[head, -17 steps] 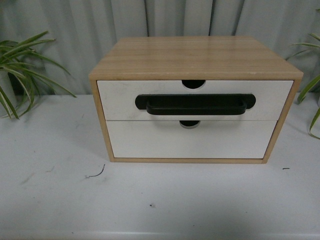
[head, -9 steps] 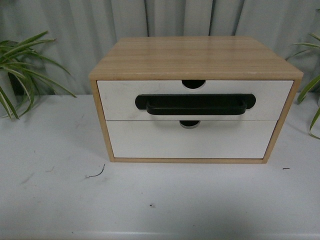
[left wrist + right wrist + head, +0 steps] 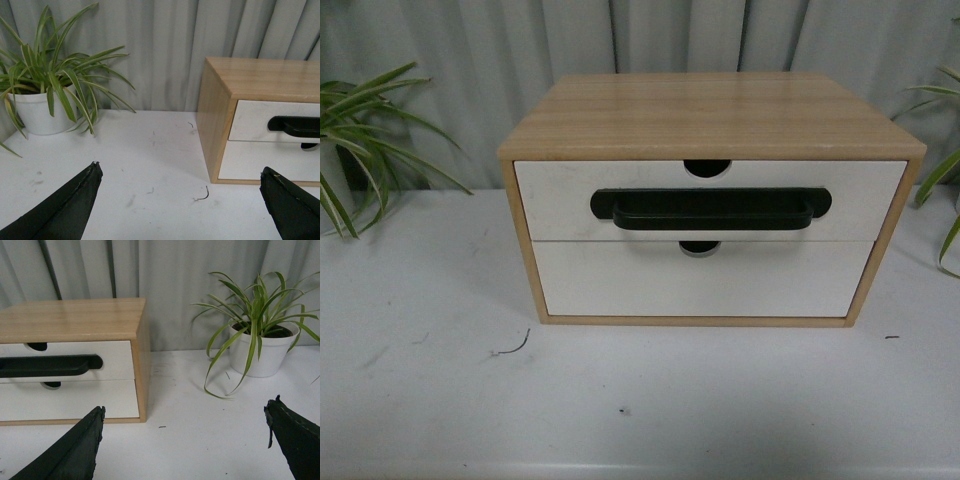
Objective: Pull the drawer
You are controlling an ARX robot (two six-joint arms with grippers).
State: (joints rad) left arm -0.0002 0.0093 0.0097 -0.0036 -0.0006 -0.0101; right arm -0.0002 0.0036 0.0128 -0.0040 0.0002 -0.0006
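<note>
Table (image 3: 470,400): white. Both arms are low over it, and neither shows in the front view. Cabinet (image 3: 710,110): wood, sits fwd of both grippers & between them, so inboard of each. Drawer (image 3: 560,200): upper of two, white front, looks shut flush w/ the cabinet face. The plain front (image 3: 690,285) w/o handle is right under it, so leave that one alone. Handle (image 3: 710,208): black bar centred on the drawer, just below the half-round notch (image 3: 707,168). Its long axis runs side to side, across your line of reach.

Left gripper (image 3: 180,169): jaws spread wide, nothing held. Drawer is fwd & to its right, well apart. Right gripper (image 3: 187,406): same, wide & empty. Drawer is fwd & to its left, well apart.

More of the bar shows from the right wrist, so the right arm is prob slightly better placed, but it's a close call. The jaws seem to open along the bar, so you'd likely need a wrist roll to straddle it before pulling straight back.
</note>
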